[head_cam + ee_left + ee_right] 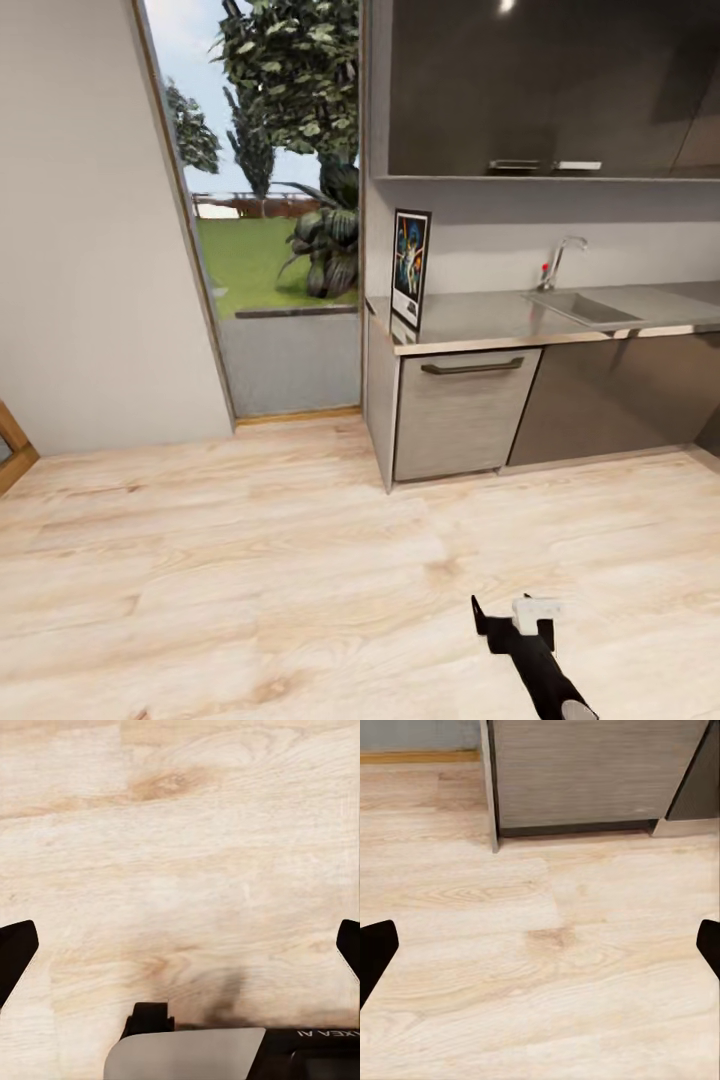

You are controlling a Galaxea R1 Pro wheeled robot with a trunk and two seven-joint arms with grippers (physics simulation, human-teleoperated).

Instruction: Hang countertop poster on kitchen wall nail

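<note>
Poster (410, 268) stands upright at the left end of the bench (500, 318), well away from the sink (583, 307). My left end effector (180, 945) and right end effector (540, 945) hang spread wide over the wooden floor (250, 560), holding nothing.

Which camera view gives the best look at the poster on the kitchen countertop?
The head view. There the poster stands upright at the left end of the kitchen countertop, its face turned partly away. The right wrist view looks at the wood floor and the cabinet front below that countertop; the left wrist view looks at floor boards.
</note>
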